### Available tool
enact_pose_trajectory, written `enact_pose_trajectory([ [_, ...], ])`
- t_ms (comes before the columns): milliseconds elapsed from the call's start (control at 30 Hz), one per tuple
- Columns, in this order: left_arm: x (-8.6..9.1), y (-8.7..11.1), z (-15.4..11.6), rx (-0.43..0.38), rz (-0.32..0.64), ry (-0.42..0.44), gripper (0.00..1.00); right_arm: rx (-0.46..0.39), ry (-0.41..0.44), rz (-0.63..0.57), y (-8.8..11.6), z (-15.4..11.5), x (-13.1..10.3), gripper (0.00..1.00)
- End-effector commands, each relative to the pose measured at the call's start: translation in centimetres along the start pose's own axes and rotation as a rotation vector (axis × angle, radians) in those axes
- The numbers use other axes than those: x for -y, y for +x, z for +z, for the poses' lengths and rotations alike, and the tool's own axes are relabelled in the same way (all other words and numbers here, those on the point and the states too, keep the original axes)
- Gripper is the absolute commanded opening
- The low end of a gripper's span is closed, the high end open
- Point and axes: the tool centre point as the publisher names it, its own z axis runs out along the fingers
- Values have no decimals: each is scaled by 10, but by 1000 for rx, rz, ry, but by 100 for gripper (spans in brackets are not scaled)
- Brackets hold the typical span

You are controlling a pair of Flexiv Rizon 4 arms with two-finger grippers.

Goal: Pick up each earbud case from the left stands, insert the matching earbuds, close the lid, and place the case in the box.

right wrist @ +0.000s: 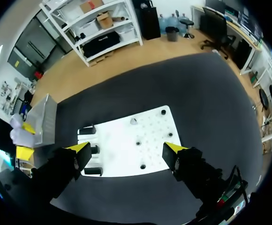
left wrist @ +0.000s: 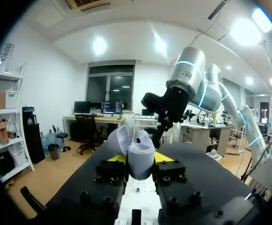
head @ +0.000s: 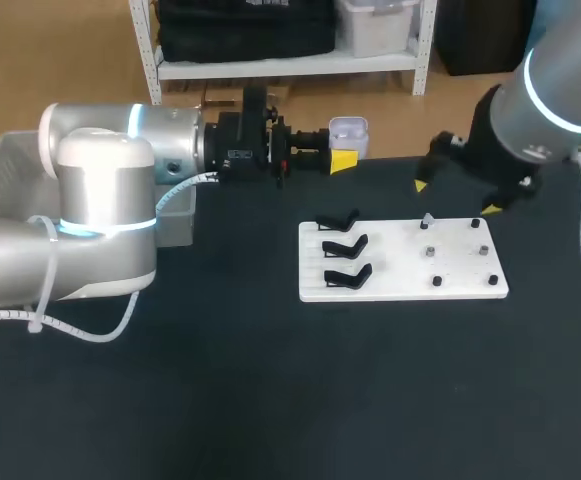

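The left gripper (head: pixel 338 160) pinches the earbud case (left wrist: pixel 140 154) from both sides. The case stands upright between its fingers with the lid (left wrist: pixel 117 140) swung open to one side. Whether the rounded shape in the case's mouth is a seated earbud, I cannot tell. The right gripper (right wrist: pixel 126 149) hangs with its fingers spread wide over the white board (head: pixel 400 290), ahead of the left hand and well apart from it. Under that open span are dark pegs (head: pixel 436 281) and one pale piece (head: pixel 426 222), possibly an earbud, nearest the finger on the case's side. The three black stands (head: pixel 342 247) lie beyond that same finger and carry nothing. The box (head: pixel 10 165) sits far behind the left gripper, by its arm. The likely trouble is the pick. The piece is tiny, so a descent slightly off centre could tip it off its seat or close on a peg instead. At insertion, a push against a case held only by its sides could twist it in the pinch. A finger could also catch the open lid and snap it shut early. With both hands meeting at the case, fingers may collide.
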Motion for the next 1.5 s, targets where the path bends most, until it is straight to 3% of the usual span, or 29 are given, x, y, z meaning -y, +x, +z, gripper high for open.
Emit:
enact_pose_trajectory([
  [33, 1, 1, 0, 5, 4, -5, 0, -14, -4, 12, -3, 40, -4, 100],
  [367, 1, 1, 0, 5, 4, -5, 0, -63, 13, 0, -10, 80, -3, 100],
  [833, 1, 1, 0, 5, 4, -5, 0, -53, 22, 17, -11, 81, -1, 100],
  [1233, 1, 1, 0, 5, 4, -5, 0, -30, -1, 33, -14, 107, -2, 100],
  [1300, 1, 1, 0, 5, 4, -5, 0, -28, -2, 33, -15, 109, -2, 89],
  [1500, 1, 1, 0, 5, 4, -5, 0, -46, -1, 32, -15, 115, 1, 70],
])
